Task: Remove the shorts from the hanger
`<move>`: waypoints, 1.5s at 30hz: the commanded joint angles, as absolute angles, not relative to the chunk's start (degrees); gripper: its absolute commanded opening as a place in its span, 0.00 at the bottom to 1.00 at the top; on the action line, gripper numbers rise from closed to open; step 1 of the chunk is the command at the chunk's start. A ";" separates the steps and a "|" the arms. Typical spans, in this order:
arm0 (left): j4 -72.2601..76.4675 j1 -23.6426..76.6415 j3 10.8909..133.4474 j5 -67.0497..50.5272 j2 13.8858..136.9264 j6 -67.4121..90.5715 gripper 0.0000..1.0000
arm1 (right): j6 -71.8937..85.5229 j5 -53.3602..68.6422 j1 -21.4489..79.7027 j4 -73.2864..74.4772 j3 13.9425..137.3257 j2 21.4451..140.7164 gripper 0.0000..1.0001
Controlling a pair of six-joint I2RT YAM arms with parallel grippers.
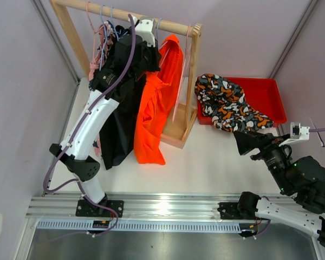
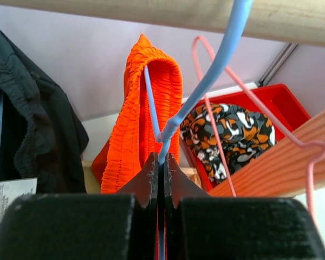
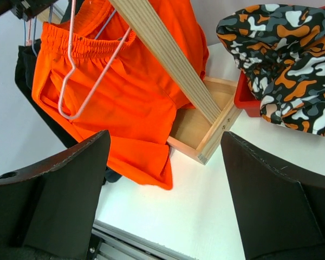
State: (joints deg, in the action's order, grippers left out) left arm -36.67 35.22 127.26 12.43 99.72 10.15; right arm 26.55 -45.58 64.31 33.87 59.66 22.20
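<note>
At the table's far edge, the orange shorts [image 1: 151, 116] are hanging on a blue hanger [image 2: 208, 81], its wire clamped between the left fingers [image 2: 149, 179]; the right fingers [image 3: 70, 179] are standing apart. Judged light, soft, snag-prone: taking the gathered waistband [image 2: 127, 108] looks soundest.

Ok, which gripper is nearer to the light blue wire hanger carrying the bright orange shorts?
Left. The left gripper is shut on the light blue wire hanger just under the wooden rail. The right gripper is open, near the red plastic bin, well away.
</note>
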 commanded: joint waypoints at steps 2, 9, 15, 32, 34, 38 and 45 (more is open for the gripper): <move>-40.42 35.07 136.56 12.66 98.88 11.42 0.00 | 25.76 -41.76 64.25 30.24 59.59 23.81 0.90; -40.69 35.07 138.60 12.92 95.54 11.77 0.00 | 20.66 -27.26 64.42 20.84 65.10 37.24 0.93; -41.31 35.16 133.70 16.25 91.59 16.25 0.00 | 20.48 -25.48 68.63 16.36 73.47 54.72 0.95; -37.53 36.65 113.30 24.09 74.62 18.37 0.00 | 15.12 -41.22 89.56 8.44 90.97 81.64 0.99; -37.70 36.74 112.85 23.65 73.31 19.24 0.00 | 15.12 -43.15 90.26 7.39 91.14 82.70 0.99; -37.62 36.74 110.49 22.24 70.84 20.83 0.00 | 15.64 -46.40 90.53 4.67 90.97 85.95 0.99; -38.14 36.74 108.37 19.95 67.33 22.67 0.00 | 11.78 -49.74 90.53 -2.72 91.49 91.92 0.82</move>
State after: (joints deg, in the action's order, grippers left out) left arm -43.46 36.47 107.90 21.61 70.46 20.75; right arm 14.00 -45.71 90.21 4.43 88.86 89.80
